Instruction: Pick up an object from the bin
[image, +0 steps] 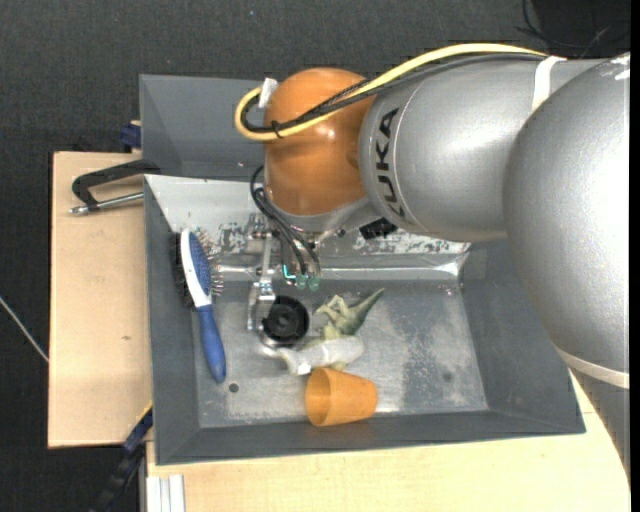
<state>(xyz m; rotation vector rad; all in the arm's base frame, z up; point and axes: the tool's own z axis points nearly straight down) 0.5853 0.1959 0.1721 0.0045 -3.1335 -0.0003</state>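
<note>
Camera view, grey bin (440, 370), blk surround (80, 80)

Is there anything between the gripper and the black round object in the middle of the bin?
Nothing visible does. The gripper hangs right at the black round object. A pale green toy and a white piece lie close beside it; the blue brush lies apart.

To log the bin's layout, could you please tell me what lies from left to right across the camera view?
Blue-handled brush → end effector → pale green and white toy. The orange cup overlaps the toy left to right, so I leave it unplaced.
</note>
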